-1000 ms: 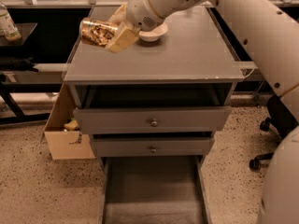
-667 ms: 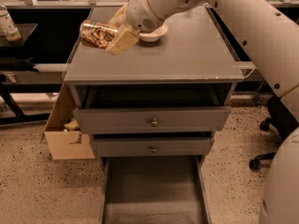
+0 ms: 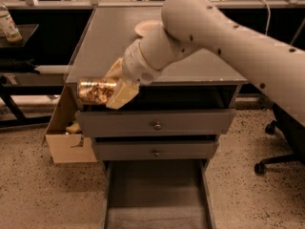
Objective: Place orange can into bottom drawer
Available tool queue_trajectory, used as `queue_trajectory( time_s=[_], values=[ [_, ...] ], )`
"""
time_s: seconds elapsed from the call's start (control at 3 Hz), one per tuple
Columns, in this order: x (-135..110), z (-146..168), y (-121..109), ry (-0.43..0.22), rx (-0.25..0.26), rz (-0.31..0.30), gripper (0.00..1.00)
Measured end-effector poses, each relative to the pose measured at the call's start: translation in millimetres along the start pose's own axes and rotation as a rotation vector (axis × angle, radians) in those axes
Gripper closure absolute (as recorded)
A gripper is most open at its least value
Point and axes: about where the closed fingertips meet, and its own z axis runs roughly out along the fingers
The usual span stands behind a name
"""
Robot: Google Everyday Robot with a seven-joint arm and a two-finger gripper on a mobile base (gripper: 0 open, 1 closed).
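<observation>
The orange can [image 3: 96, 91] lies on its side in my gripper [image 3: 116, 87], whose cream fingers are shut on it. The can hangs in the air in front of the cabinet's left front corner, level with the open shelf above the top drawer [image 3: 155, 122]. The bottom drawer [image 3: 157, 199] is pulled out below, a long grey tray with a bare floor. It lies lower and to the right of the can.
A cream bowl [image 3: 147, 27] sits on the cabinet top [image 3: 105, 42] behind my arm. An open cardboard box [image 3: 66, 137] stands on the floor left of the cabinet. A bottle [image 3: 8, 25] stands on a dark side table at far left. An office chair base [image 3: 279, 147] is at right.
My gripper has carried the can off the cabinet top, forward and down past the front edge.
</observation>
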Motion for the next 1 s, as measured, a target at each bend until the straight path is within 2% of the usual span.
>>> queue_trajectory(
  time_s=[0.33, 0.67, 1.0],
  values=[
    [33.7, 43.7, 56.7, -0.025, -0.108, 0.082, 1.00],
    [40.2, 52.2, 69.3, -0.019, -0.136, 0.093, 1.00],
    [52.8, 71.6, 82.3, 0.019, -0.178, 0.082, 1.00]
  ],
)
